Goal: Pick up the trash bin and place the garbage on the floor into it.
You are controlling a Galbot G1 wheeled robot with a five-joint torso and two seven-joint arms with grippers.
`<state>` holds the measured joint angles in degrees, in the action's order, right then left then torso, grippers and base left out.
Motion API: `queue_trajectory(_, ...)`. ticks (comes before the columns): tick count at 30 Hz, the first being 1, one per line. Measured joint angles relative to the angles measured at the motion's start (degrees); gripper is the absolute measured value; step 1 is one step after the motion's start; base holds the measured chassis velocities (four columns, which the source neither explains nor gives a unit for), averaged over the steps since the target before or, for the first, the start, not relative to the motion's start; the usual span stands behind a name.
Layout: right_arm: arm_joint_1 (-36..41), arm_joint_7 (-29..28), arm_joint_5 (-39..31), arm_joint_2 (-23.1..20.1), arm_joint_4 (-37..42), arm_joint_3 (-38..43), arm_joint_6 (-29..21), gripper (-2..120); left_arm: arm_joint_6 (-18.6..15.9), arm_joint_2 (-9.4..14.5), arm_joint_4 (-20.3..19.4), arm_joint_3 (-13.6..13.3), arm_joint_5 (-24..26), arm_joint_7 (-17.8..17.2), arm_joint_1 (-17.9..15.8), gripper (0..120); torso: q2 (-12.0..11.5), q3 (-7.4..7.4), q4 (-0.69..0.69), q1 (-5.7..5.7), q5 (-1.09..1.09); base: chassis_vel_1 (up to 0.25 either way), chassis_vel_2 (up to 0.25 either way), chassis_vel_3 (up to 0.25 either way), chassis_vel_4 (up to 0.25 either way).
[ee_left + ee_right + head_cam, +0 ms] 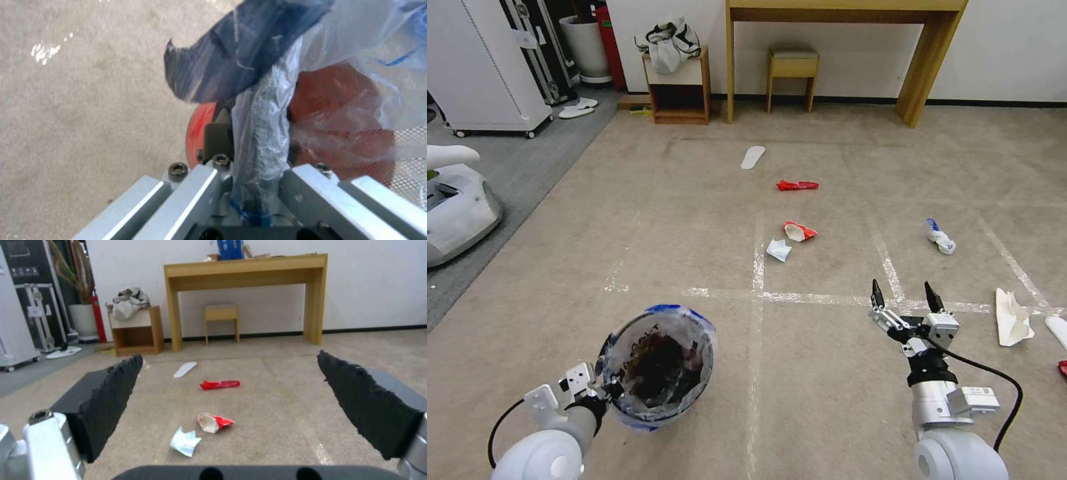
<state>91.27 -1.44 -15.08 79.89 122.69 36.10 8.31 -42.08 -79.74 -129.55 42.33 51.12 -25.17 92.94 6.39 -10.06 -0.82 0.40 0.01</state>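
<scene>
Red-based trash bin (657, 363) — left gripper (251, 160) clamping its bagged rim, right gripper (906, 297) fingers apart, garbage (798, 185) labels seemingly unreadable.

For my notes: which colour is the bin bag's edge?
Blue, on the trash bin; head view shows it best.

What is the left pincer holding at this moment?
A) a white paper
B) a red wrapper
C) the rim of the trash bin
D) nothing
C: the left pincer is shut on the plastic-lined rim of the trash bin, holding it over the floor; the right pincer is open.
</scene>
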Motion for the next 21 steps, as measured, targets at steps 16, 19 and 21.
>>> queue_trajectory(16, -0.85, -0.96, -4.03, -1.7, -0.13, 1.06, 0.63, 100, -0.07, 3.04, -2.67, 2.45, 9.09, -4.43, -0.79, 0, 0.0, 0.0, 0.0, 0.0, -0.01, 0.0, 0.0, 0.0, 0.0)
queue_trajectory(19, -0.85, -0.83, -4.43, -1.73, -0.28, 1.12, 0.7, 100, -0.08, 3.17, -2.33, 2.45, 9.87, -4.81, -1.03, 0, 0.0, 0.0, 0.01, 0.0, -0.01, 0.0, 0.0, 0.0, 0.0)
queue_trajectory(21, -0.85, -0.46, -4.55, -1.72, -0.52, 1.13, 0.88, 100, -0.08, 3.24, -1.83, 2.45, 10.31, -5.07, -1.38, 0, 0.0, 0.0, 0.0, 0.0, -0.01, 0.0, 0.0, 0.0, 0.0)
